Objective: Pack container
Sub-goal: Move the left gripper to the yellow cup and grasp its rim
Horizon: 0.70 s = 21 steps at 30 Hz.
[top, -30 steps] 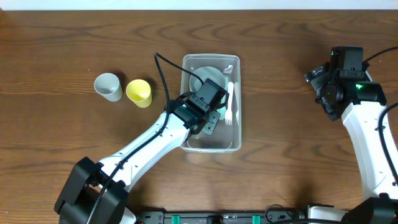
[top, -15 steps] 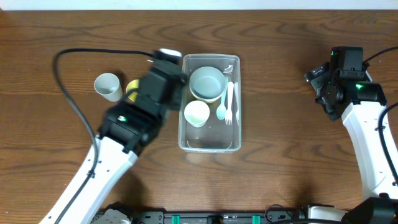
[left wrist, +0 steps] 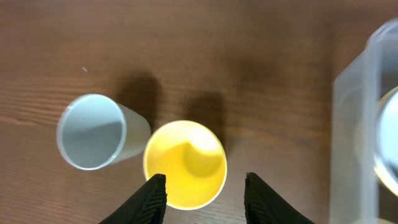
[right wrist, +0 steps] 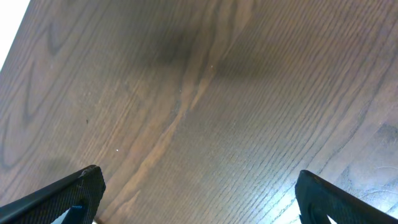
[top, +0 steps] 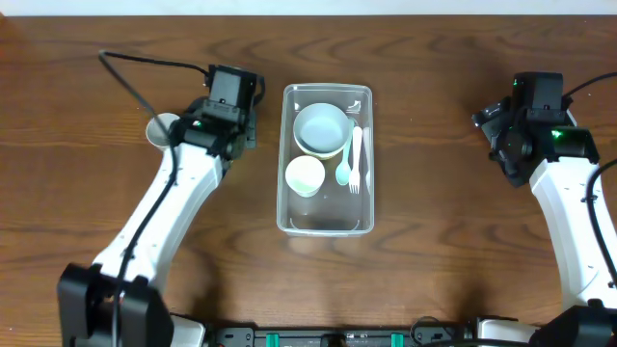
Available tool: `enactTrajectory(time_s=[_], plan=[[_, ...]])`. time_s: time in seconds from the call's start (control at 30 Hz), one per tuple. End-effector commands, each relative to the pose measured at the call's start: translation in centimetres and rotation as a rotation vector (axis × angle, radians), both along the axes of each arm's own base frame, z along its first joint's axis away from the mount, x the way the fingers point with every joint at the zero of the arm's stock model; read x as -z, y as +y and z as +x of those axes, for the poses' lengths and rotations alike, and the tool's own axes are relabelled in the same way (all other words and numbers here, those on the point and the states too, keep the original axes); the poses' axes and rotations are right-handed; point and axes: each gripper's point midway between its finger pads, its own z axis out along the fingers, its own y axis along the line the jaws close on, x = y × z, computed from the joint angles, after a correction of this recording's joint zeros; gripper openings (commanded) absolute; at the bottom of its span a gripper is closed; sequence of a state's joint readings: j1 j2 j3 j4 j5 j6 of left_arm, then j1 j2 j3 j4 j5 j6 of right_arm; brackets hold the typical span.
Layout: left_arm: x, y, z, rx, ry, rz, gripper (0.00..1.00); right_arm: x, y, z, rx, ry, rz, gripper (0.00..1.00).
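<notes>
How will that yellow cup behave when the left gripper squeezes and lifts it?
The yellow cup looks thin-walled and empty, so it is probably light and apt to flex under a squeeze. It stands upright, so a nudge may tip it. The pale cup close beside it could get knocked.

Loose tableware on brown wood-grain table (top: 443,193).

Two cups on bare wood, mouths up: pale grey-blue cup (left wrist: 90,132), and yellow cup (left wrist: 185,163) just beside it, walls seeming to touch. Well apart from those, a tight cluster: pale green bowl (top: 321,128); cream cup (top: 305,176) just beside it on the near side; teal spoon (top: 343,173) and white fork (top: 356,154) lying parallel alongside, heads toward the near edge.
</notes>
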<state>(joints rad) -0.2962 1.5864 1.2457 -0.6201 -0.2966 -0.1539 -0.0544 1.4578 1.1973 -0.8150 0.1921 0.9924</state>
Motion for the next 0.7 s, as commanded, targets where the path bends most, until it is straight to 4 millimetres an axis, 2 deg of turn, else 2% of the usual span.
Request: enactTrajectory(time_s=[0.0,0.3,0.47,0.5,0.67], plan=[[2.2,0.2,0.1,-0.011,0.056,0.018,0.42,0.0,-0.4,-0.1,0.027,-0.001,-0.007,0.99],[7.8,0.2,-0.1,-0.041,0.193,0.041,0.42,0.0,-0.5,-0.1,0.027,-0.001,-0.008,0.99],[9.6,0.3,-0.4,-0.048,0.238,0.052,0.41,0.0,-0.4,-0.1,0.027,-0.001,-0.007,0.99],[9.7,0.3,-0.4,-0.048,0.241,0.053,0.39,0.0,-0.4,-0.1,0.027,-0.001,-0.007,0.99],[10.0,0.3,-0.4,-0.053,0.245,0.053,0.13,0.0,-0.4,-0.1,0.027,-0.001,-0.007,0.99]])
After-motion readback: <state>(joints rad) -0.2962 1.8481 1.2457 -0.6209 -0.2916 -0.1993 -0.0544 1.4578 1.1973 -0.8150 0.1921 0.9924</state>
